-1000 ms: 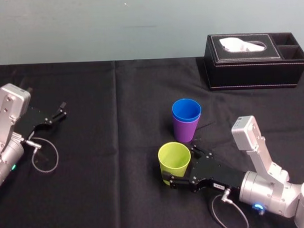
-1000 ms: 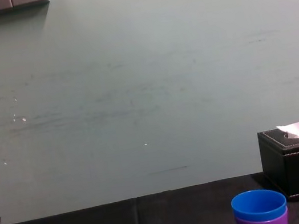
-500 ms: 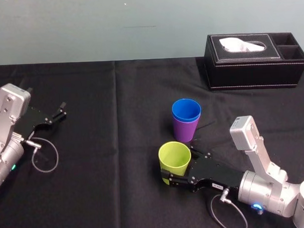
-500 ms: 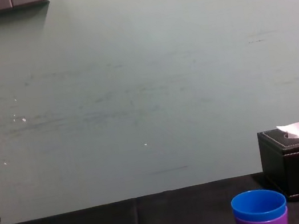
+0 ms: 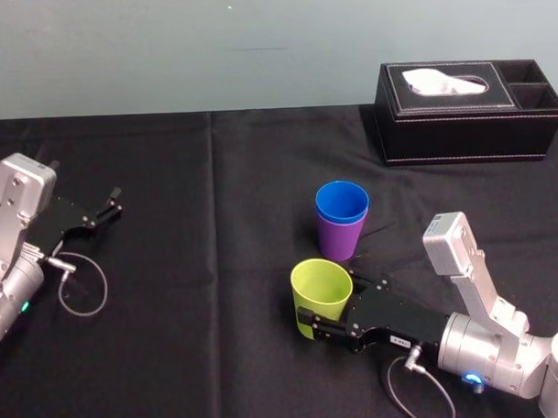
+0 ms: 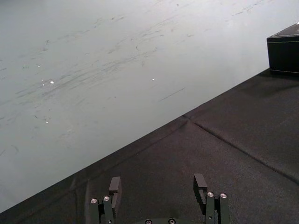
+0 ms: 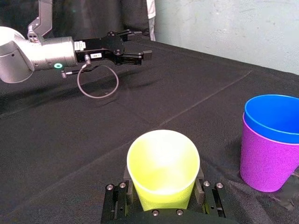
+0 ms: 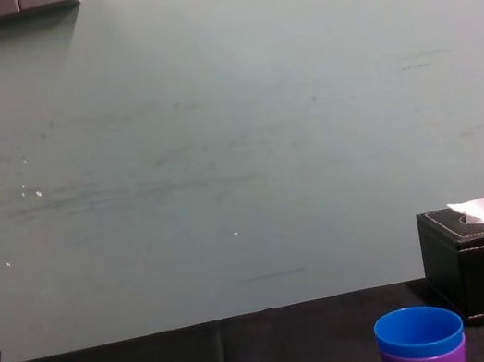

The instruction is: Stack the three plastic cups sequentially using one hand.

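Yellow-green cup [image 5: 321, 297] stands near the front of the black table [image 5: 220, 358]. The right gripper [image 5: 330, 303] pinches its sides low down. The fingers have closed on it since a moment ago, but the cup has hardly moved. Just behind it, a bit to the right, the blue cup [image 5: 341, 202] sits inside the purple cup [image 5: 340, 242]. The tissue box [image 5: 468, 111] is far back on the right. The left gripper [image 5: 109, 204] rests far to the left, fingers spread, same as before.
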Controlling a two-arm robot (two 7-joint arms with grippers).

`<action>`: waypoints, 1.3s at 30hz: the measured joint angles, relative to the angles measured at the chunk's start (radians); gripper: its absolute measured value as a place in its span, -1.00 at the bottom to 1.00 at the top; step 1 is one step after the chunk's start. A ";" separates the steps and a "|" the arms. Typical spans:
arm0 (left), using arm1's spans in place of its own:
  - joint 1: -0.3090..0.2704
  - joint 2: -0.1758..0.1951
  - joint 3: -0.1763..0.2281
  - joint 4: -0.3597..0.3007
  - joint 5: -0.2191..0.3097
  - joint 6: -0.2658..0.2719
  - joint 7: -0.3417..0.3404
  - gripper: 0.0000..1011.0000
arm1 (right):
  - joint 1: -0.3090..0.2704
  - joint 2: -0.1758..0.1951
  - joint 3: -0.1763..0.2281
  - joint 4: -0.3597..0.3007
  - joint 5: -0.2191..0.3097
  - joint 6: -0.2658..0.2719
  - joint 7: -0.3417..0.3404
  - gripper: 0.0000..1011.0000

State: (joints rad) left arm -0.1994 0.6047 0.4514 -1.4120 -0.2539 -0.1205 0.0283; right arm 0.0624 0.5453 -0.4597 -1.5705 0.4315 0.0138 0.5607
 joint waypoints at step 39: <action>0.000 0.000 0.000 0.000 0.000 0.000 0.000 1.00 | -0.085 0.130 0.186 -0.362 0.107 0.201 -0.163 0.44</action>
State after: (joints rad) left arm -0.1996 0.6047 0.4514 -1.4120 -0.2539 -0.1205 0.0283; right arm -0.0226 0.6748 -0.2738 -1.9329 0.5383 0.2150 0.3975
